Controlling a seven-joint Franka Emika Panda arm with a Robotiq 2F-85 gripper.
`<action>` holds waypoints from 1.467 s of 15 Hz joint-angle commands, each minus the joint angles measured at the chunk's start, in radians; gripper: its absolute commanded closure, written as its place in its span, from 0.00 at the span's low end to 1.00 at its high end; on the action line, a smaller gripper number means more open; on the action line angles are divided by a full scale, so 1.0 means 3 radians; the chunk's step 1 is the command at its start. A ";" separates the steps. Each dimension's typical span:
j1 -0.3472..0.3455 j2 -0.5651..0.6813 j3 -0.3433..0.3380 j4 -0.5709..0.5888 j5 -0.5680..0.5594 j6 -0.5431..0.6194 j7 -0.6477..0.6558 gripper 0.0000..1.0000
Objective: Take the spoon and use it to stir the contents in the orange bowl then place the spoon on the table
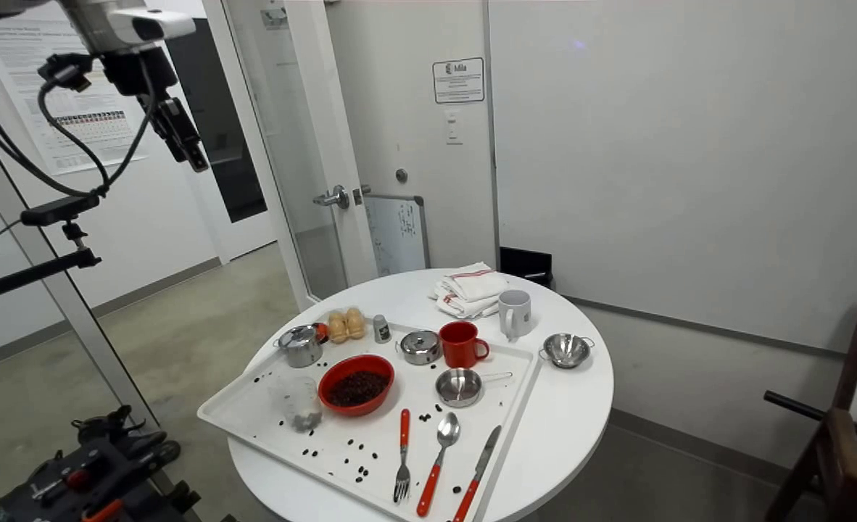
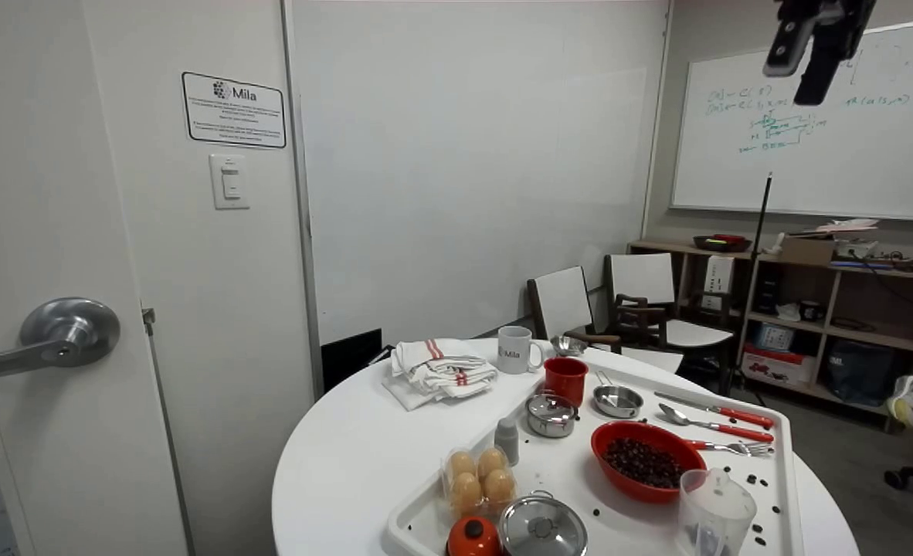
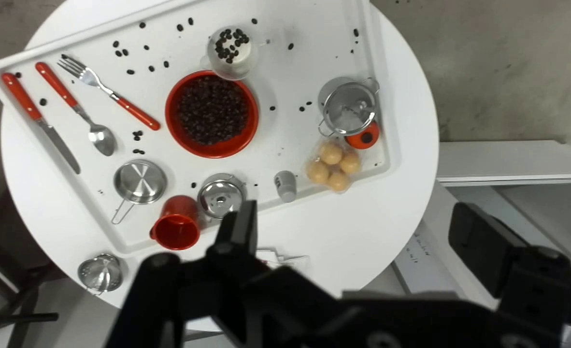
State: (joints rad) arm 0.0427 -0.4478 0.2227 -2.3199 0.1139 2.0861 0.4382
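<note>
Jaws parted and empty, the end effector (image 2: 795,85) hangs well above the bench (image 3: 324,229), the spoon (image 3: 76,107) to its upper left in the wrist view, handle (image 3: 56,84) pointing away

A: What's blocked in wrist view?
B: Folded white red-striped cloth (image 3: 278,259). Blurred black two-finger gripper (image 3: 354,209) hides most.
A: Cut off?
B: Round white-topped table (image 2: 348,448), bottom edge, in both exterior views.

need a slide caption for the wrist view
Looking down past the open gripper: spoon between knife and fork on a white tray, dark beans in the orange bowl.
</note>
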 commanded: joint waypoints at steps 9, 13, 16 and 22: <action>-0.0241 0.0482 -0.0274 -0.0221 -0.0382 0.0452 0.0026 0.00; -0.0256 0.0572 -0.0332 -0.0225 -0.0380 0.0473 0.0023 0.00; -0.0254 0.0572 -0.0330 -0.0224 -0.0380 0.0473 0.0023 0.00; -0.0264 0.1221 -0.0428 0.0204 -0.0372 0.0088 -0.0190 0.00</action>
State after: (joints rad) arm -0.0460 -0.2112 0.1256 -2.3584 0.0034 2.1885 0.4343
